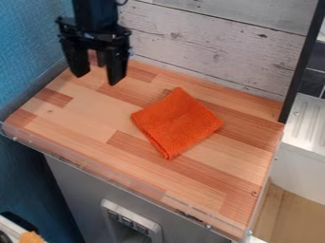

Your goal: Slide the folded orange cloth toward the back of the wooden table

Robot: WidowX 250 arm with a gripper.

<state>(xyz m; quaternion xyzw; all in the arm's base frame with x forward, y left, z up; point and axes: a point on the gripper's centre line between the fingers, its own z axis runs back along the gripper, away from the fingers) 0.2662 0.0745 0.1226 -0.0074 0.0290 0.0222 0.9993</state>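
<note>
In the camera view, the tool (97,77) hangs over the far left part of the wooden tabletop (82,111), near the corner where the blue wall (28,52) meets the whitewashed planks (209,50). Its two fingers are spread, tips down, with nothing between them, and it is apart from the orange cloth (176,122).

The cloth lies flat around the middle of the tabletop, somewhat nearer the far edge than the front one, turned so that one corner points to the planks and another to the front edge. It looks folded into a rough square, with layers visible along its front left side.

It should be light and limp, with no risk of breaking. The towel-like weave looks grippy rather than slippery, but so thin a pad gives little height to close on. A pinch at the middle, tips low against the wood, would gather a ridge and probably take up all the layers; the corner facing the planks is an alternative. Catching only the top layer at an edge could let the fold fall open.
</note>
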